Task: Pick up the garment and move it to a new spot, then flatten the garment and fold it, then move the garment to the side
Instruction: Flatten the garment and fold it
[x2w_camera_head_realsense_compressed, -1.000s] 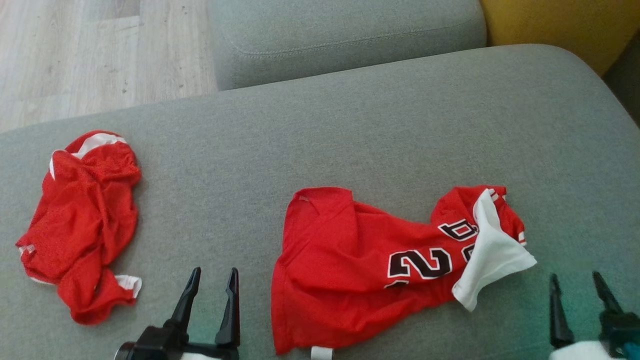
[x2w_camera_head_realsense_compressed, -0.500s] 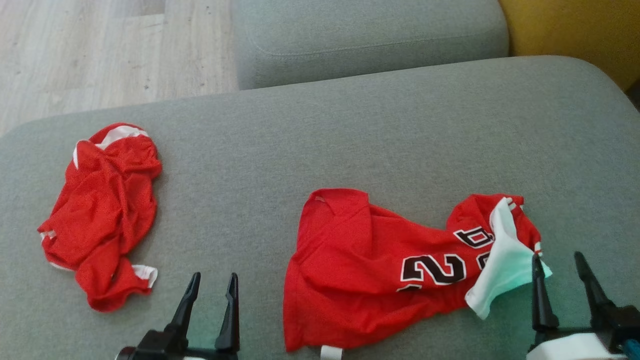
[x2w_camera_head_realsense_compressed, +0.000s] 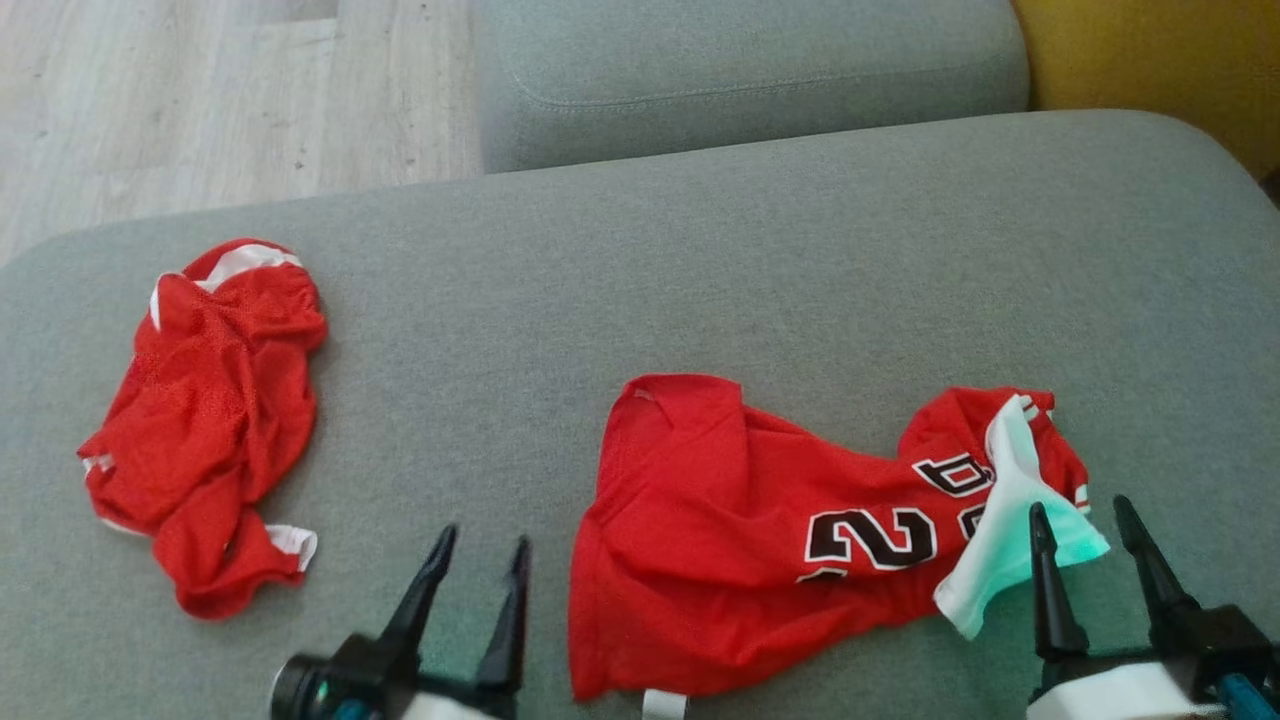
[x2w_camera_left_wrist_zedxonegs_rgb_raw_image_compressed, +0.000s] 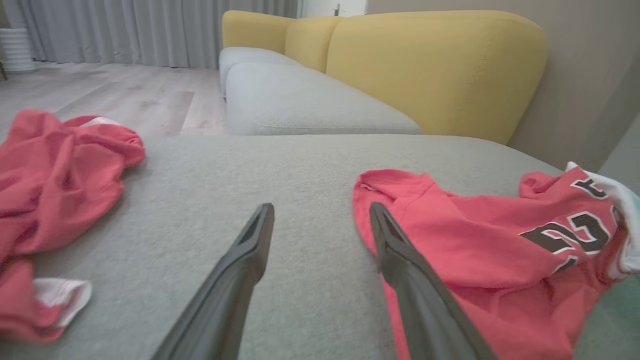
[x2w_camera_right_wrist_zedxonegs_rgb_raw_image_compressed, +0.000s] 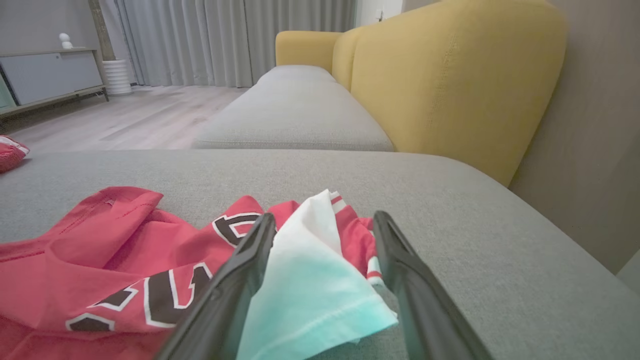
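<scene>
Jersey (x2w_camera_head_realsense_compressed: 740, 530): crumpled on sofa (x2w_camera_head_realsense_compressed: 700, 270), not yet picked up, flattened or folded. My right hand (x2w_camera_head_realsense_compressed: 1080, 505), spread apart, straddles its white flap (x2w_camera_right_wrist_zedxonegs_rgb_raw_image_compressed: 310, 290); my left hand (x2w_camera_head_realsense_compressed: 485, 537), also apart, beside its left edge

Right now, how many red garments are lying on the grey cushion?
2. One crumpled red garment lies at the cushion's left; the numbered red jersey right of centre, its white flap between the open right hand's fingers.
</scene>
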